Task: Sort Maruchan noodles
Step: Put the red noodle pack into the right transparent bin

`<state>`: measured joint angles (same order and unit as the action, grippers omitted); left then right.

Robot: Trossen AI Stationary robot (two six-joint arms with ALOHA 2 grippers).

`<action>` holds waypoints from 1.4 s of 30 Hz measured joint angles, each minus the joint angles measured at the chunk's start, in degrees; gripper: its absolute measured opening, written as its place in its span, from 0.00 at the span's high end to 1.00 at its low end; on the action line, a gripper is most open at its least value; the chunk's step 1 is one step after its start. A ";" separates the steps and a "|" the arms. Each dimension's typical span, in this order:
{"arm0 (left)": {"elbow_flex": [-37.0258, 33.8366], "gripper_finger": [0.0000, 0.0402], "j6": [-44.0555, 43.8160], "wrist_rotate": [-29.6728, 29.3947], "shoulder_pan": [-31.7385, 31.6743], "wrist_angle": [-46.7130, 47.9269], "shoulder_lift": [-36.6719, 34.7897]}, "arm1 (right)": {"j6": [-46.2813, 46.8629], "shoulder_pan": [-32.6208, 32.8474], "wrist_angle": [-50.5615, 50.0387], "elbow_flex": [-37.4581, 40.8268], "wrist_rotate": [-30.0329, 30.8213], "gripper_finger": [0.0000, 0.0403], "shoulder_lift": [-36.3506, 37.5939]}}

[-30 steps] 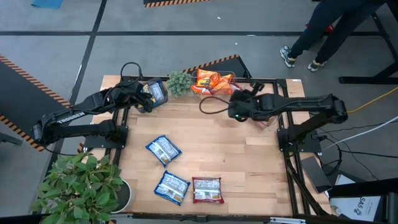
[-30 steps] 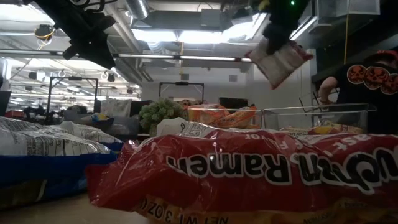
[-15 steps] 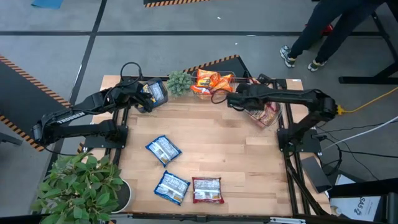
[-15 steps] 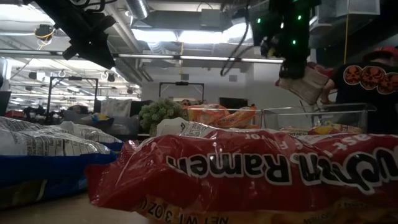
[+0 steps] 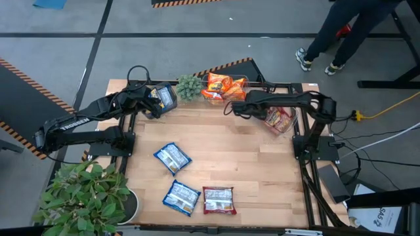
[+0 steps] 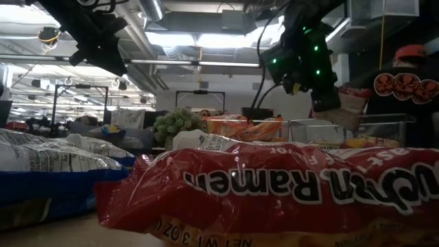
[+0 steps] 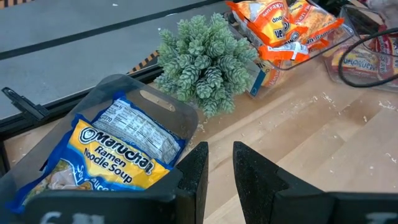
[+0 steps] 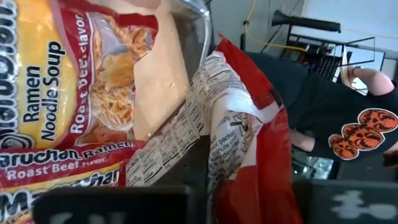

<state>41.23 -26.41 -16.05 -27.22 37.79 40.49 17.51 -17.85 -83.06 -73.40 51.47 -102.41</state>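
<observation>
Pale wooden table top (image 5: 223, 154), set on a grey floor, carries the whole scene, and the small green plastic plant (image 5: 189, 86) at its far edge serves as landmark. Just left of that plant sits a clear plastic bin (image 7: 134, 102) holding a blue-and-yellow glossy ramen packet (image 7: 115, 158); the left gripper (image 7: 216, 169) hovers at this bin, its dark fingers a narrow gap apart and empty. Just right of the plant lies a second clear bin filled with orange-yellow ramen packets (image 5: 223, 85). Further right of the plant, a third clear bin (image 5: 293, 115) holds red ramen packets (image 5: 279, 119). The right gripper (image 5: 237, 108) is over this bin's edge with a red, white-backed ramen packet (image 8: 239, 143) between its fingers; whether the grip is firm or loosening cannot be told. Well in front of the plant, three more packets lie flat on the wood: two blue-and-white ones (image 5: 172, 157) (image 5: 180, 196) and a red one (image 5: 218, 200). A person (image 5: 348, 26) stands beyond the table's far right corner.
</observation>
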 joint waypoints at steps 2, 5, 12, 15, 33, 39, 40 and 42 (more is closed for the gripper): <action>0.00 0.83 0.00 0.02 0.00 0.17 -0.02 | -0.24 -0.78 0.16 -0.01 -0.01 0.88 -1.23; 0.00 0.83 0.02 0.02 0.00 0.21 0.00 | -1.91 -1.08 0.86 -0.01 -0.84 0.87 -2.36; 0.00 0.83 0.02 0.02 -0.01 0.21 0.00 | -3.48 -1.30 3.16 -0.01 -4.92 0.84 -2.32; 0.00 0.83 0.02 0.02 0.00 0.19 -0.01 | -5.31 -1.30 5.81 -0.03 -7.33 0.76 -2.17; 0.00 0.83 0.00 0.04 0.00 0.17 0.00 | -11.49 -1.28 11.64 -9.36 -23.33 0.39 -1.95; 0.00 0.83 0.00 0.04 -0.02 0.17 0.00 | -8.58 -1.26 14.94 -16.71 -43.91 0.40 -1.88; 0.00 0.83 0.00 0.04 0.00 0.18 0.00 | -7.61 -0.99 16.95 -17.33 -49.89 0.40 -1.85; 0.00 0.83 -0.02 0.26 0.00 0.19 0.00 | -6.16 0.36 22.09 -17.49 -61.51 0.40 -1.84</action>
<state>41.23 -26.44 -15.79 -27.22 37.98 40.49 11.34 -17.49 -60.97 -90.89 -10.04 -104.25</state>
